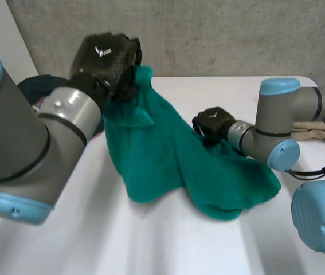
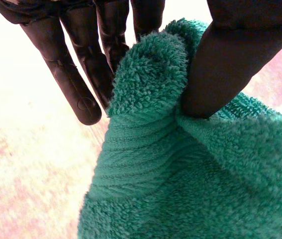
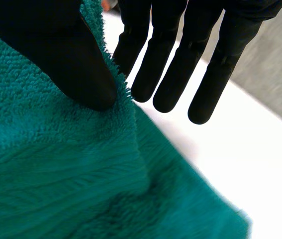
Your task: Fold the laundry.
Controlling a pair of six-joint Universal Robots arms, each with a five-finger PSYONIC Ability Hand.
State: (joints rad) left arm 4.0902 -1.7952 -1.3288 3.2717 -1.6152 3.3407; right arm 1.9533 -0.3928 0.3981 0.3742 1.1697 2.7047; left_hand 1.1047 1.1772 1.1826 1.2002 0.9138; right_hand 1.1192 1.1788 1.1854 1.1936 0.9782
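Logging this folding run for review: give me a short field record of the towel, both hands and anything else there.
towel: green towel, one corner lifted, rest draped onto the white table
left hand: raised, pinching the lifted corner between thumb and fingers
right hand: lower, pinching a towel edge under its thumb
other: dark clothing behind the left arm; beige cloth beside the right arm
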